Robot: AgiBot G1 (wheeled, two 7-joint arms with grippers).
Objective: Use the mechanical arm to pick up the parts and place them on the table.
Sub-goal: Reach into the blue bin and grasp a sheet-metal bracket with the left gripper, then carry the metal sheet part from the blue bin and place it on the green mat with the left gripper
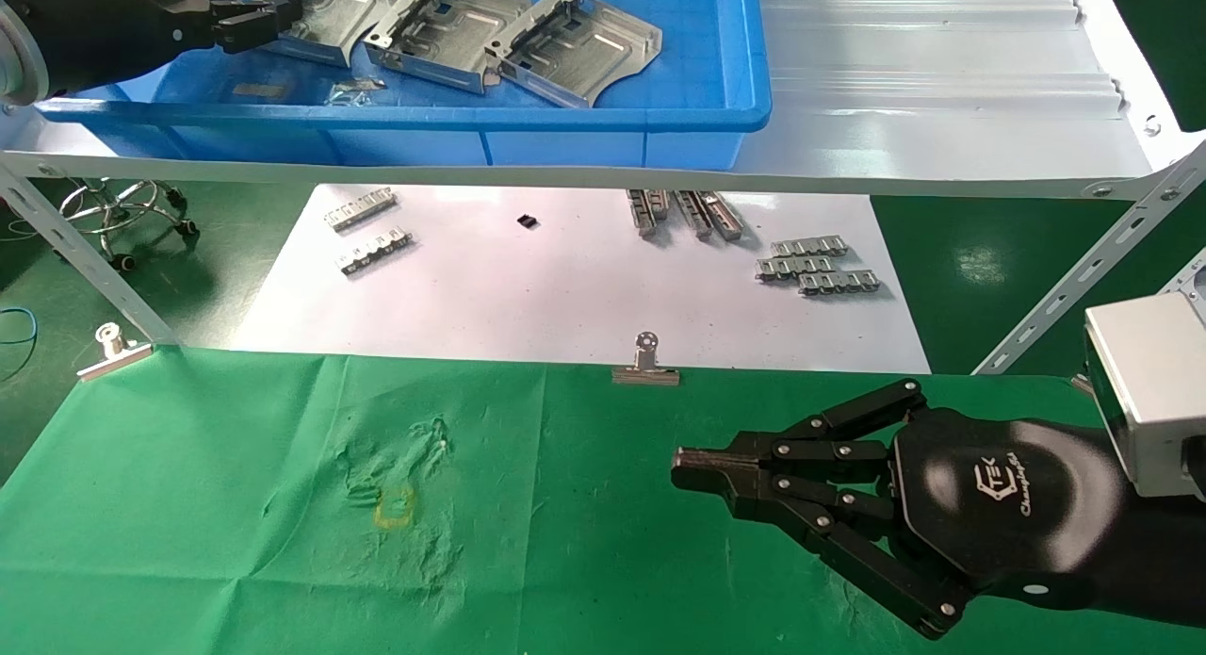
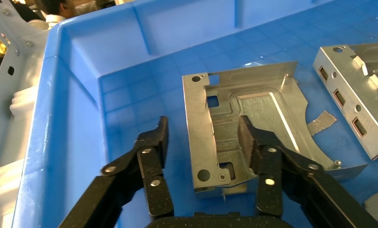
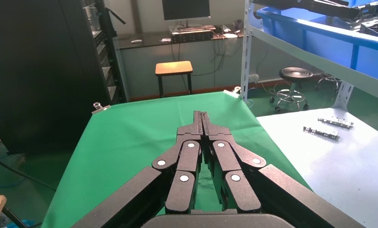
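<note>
From overhead, three silver plates lie in a row in the blue bin (image 1: 716,80) up on the shelf (image 1: 942,90), each a stamped square with folded edges, grooves and one curved cut corner. The left gripper (image 1: 268,19) reaches into the bin at the leftmost plate (image 1: 325,19), beside the middle plate (image 1: 443,28) and the right plate (image 1: 579,47). Below, the right gripper (image 1: 692,471) hovers over the green table (image 1: 236,542), fingers pressed together and empty, pointing toward the robot's left. Small linked strips (image 1: 815,264) lie on the white sheet (image 1: 565,297), and a clip (image 1: 645,363) sits at the cloth's edge. From the left wrist, the left gripper (image 2: 203,142) is spread wide, straddling the plate's (image 2: 258,109) upright folded edge, one finger (image 2: 156,142) outside it and the other inside; another plate (image 2: 363,95) lies nearby. From the right wrist, the right gripper (image 3: 202,118) is clenched above the green table (image 3: 130,137).
</note>
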